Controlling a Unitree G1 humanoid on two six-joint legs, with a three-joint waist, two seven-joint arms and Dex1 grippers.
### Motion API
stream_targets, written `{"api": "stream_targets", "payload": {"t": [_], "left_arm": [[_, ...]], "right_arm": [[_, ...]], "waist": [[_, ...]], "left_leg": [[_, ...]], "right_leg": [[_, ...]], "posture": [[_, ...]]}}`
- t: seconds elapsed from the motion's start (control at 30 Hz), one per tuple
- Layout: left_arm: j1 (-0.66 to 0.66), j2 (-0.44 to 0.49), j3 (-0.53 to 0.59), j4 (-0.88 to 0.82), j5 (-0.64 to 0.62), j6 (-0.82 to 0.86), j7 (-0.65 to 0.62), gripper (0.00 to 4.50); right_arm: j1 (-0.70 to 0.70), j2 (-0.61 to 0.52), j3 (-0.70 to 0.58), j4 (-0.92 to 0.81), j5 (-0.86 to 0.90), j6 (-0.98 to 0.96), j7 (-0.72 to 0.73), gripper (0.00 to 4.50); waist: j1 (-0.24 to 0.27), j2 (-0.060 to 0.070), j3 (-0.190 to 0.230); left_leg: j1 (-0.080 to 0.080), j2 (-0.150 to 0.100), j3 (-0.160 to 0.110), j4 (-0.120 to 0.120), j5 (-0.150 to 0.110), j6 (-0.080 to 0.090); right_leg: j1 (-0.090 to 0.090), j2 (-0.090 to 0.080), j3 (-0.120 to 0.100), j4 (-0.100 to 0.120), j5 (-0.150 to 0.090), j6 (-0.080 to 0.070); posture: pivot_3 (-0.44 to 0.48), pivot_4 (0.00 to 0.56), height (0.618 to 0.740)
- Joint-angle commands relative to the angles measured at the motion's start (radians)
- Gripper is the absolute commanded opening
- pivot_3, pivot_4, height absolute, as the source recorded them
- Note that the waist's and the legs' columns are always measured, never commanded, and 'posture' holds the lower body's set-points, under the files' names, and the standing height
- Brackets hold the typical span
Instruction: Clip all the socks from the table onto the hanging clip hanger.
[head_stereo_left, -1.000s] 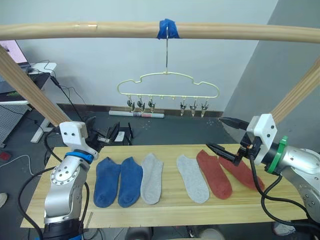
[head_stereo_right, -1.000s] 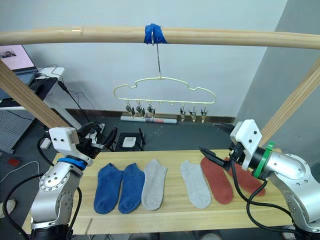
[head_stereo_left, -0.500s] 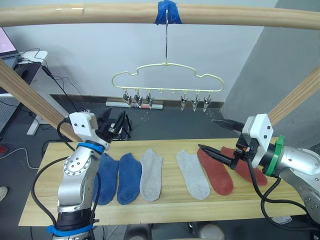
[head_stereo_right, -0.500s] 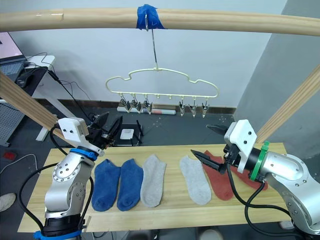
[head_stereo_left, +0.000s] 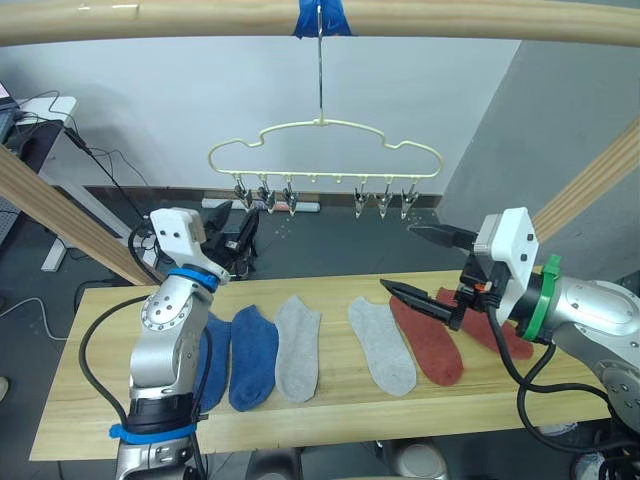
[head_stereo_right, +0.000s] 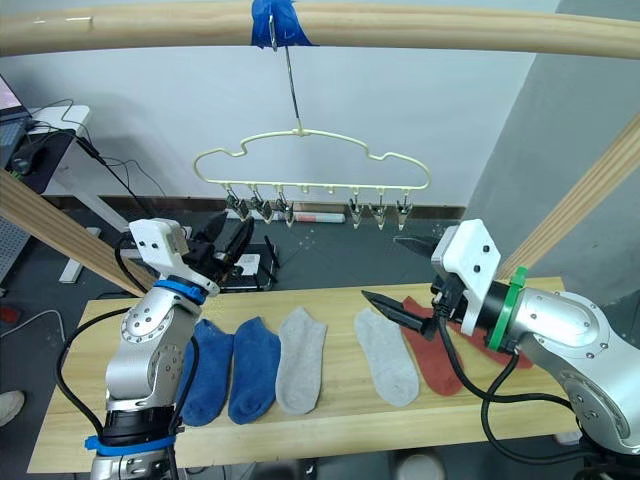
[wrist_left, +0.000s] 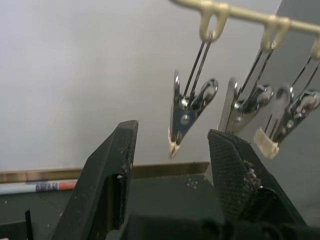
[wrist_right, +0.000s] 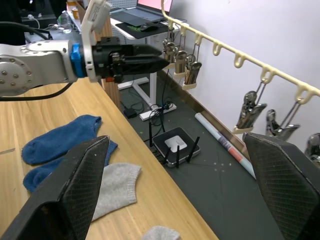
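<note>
Six socks lie in a row on the table (head_stereo_left: 330, 405): two blue (head_stereo_left: 252, 352), two grey (head_stereo_left: 297, 345), (head_stereo_left: 383, 343) and two rust red (head_stereo_left: 428, 340), (head_stereo_left: 497, 330). My left arm hides part of the leftmost blue sock. The pale yellow clip hanger (head_stereo_left: 322, 128) hangs from the top pole, with its clips empty. My left gripper (head_stereo_left: 235, 235) is raised just below the hanger's left clips and is open. In the left wrist view a metal clip (wrist_left: 189, 107) shows beyond the gap between the fingers. My right gripper (head_stereo_left: 396, 257) is wide open above the right grey and red socks.
A round wooden pole (head_stereo_left: 450, 20) crosses overhead, with blue tape (head_stereo_left: 318, 15) holding the hook. Slanted poles (head_stereo_left: 60, 215), (head_stereo_left: 590, 190) stand at both sides. A black device (wrist_right: 176, 146) and cables lie on the floor behind the table.
The camera has shifted. My left gripper has moved from the table's back edge toward the hanger's left clips. My right gripper has drifted slightly left, still open.
</note>
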Motion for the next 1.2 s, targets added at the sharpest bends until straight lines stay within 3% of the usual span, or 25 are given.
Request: {"api": "stream_targets", "payload": {"t": [0.03,0.27,1.13,1.2], "left_arm": [[-0.014,-0.008,0.013,-0.014,-0.015,-0.019,0.009,2.44],[-0.042,-0.001,0.031,-0.019,-0.022,-0.015,0.017,2.44],[-0.077,-0.002,0.029,-0.074,-0.039,0.032,0.038,2.44],[-0.077,-0.003,0.028,-0.075,-0.042,0.033,0.038,2.08]], "right_arm": [[-0.026,-0.002,-0.007,-0.037,0.026,-0.003,-0.011,4.50],[-0.113,0.032,-0.008,-0.032,0.095,0.003,-0.035,4.50],[-0.103,0.018,0.014,-0.017,0.078,-0.010,-0.027,4.50],[-0.103,0.019,0.015,-0.017,0.078,-0.010,-0.028,4.50]], "waist": [[0.000,0.000,0.000],[-0.002,0.000,0.000],[-0.001,0.000,0.000],[-0.001,0.000,0.000]], "left_leg": [[-0.001,0.000,0.000,0.000,0.000,0.000],[-0.007,0.000,-0.001,0.001,0.000,0.000],[-0.009,0.000,-0.001,0.001,0.000,0.000],[-0.009,0.000,-0.001,0.001,0.000,0.000]], "right_leg": [[-0.001,0.000,0.000,0.000,0.000,0.000],[-0.006,0.000,-0.001,0.000,0.001,0.001],[-0.007,-0.001,-0.001,0.000,0.001,0.001],[-0.007,-0.001,-0.001,0.000,0.001,0.001]], "posture": [[-0.327,0.295,0.740],[-0.327,0.295,0.740],[-0.313,0.290,0.740],[-0.313,0.290,0.740]]}}
